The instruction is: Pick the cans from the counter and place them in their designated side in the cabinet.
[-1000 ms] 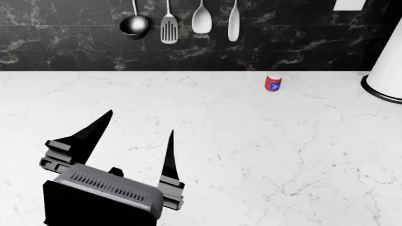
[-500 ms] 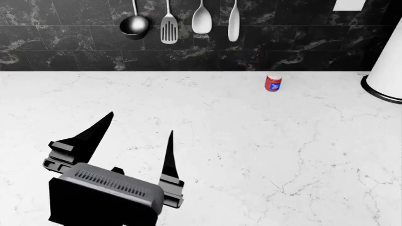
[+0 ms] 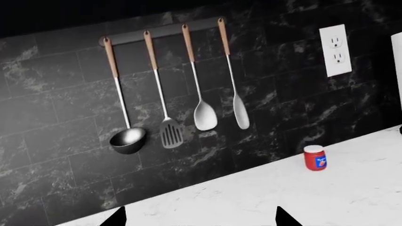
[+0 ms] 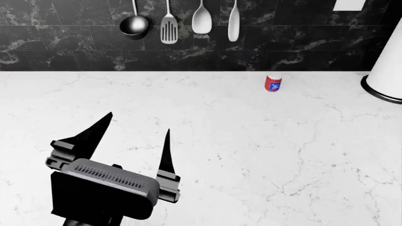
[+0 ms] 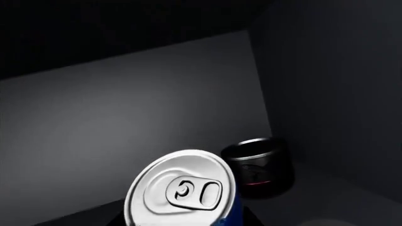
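The tiny red can with a blue label [image 4: 272, 83] stands on the white marble counter [image 4: 251, 141] near the black wall; it also shows in the left wrist view [image 3: 315, 157]. My left gripper [image 4: 138, 121] hovers open and empty over the counter's front left, far from that can; only its fingertips [image 3: 120, 216] show in its wrist view. My right gripper [image 5: 185, 219] is out of the head view. In its wrist view it is shut on the tall blue can [image 5: 182, 195] inside a dark cabinet, beside a short can [image 5: 257, 167] with a red label.
A ladle [image 4: 133, 24], slotted turner [image 4: 168, 32] and two spoons [image 4: 202, 21] hang on the black tiled wall. A white paper-towel roll on a black base [image 4: 386, 70] stands at the counter's far right. A wall socket [image 3: 334, 50] is above the red can.
My left gripper has shifted slightly, its body turning a little and its right finger edging left. The red can has not moved.
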Controlling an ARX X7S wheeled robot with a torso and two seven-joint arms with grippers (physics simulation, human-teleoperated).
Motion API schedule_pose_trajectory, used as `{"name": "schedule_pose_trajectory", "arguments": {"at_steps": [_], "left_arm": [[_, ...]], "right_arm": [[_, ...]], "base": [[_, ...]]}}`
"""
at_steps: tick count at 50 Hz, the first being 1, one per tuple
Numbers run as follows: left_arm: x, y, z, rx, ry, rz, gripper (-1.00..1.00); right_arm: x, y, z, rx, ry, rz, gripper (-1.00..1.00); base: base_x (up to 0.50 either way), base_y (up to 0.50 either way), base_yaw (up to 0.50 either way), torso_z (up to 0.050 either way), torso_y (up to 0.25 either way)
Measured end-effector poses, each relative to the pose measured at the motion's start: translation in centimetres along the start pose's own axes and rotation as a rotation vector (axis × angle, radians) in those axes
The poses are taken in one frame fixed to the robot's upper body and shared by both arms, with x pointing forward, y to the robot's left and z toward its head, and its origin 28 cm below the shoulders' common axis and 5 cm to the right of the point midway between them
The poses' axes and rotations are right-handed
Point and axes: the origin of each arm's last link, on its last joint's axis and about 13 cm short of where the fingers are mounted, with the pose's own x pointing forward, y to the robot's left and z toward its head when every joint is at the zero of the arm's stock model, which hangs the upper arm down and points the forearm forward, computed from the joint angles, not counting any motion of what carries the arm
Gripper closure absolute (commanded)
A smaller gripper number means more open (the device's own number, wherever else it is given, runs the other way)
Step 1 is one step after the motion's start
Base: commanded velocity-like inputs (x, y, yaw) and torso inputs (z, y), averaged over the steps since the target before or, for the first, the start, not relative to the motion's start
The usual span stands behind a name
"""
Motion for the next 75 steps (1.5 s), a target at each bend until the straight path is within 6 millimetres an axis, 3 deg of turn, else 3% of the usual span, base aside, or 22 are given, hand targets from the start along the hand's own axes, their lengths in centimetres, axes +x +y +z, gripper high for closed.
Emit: {"name": "schedule_pose_trajectory", "arguments": {"at_steps": [10,11,14,50,75], "left_arm": [[0.2,0.1,-0.3,-0.003,0.007,0.008,-1.00],[0.2,0.2,-0.3,-0.003,0.007,0.009,-1.00],[0.3,0.2,-0.3,-0.004,0.009,0.011,-1.00],[0.2,0.4,-0.4,-0.017,0.007,0.025,-1.00],[-0.7,0.4,0.2,-0.023,-0.010,0.028,-1.00]], "right_arm": [[0.5,-0.3,-0.6,0.030,-0.031,0.001,1.00],[0.5,-0.3,-0.6,0.033,-0.033,0.002,-1.00],[1.2,-0.3,-2.0,0.013,0.029,-0.006,-1.00],[1.7,1.4,-3.3,-0.215,0.070,-0.042,-1.00],[-0.1,2.8,-3.7,-0.307,0.029,-0.043,-1.00]], "base": [[0.00,0.00,0.00,0.000,0.000],[0.00,0.00,0.00,0.000,0.000],[0.00,0.00,0.00,0.000,0.000],[0.00,0.00,0.00,0.000,0.000],[0.00,0.00,0.00,0.000,0.000]]}}
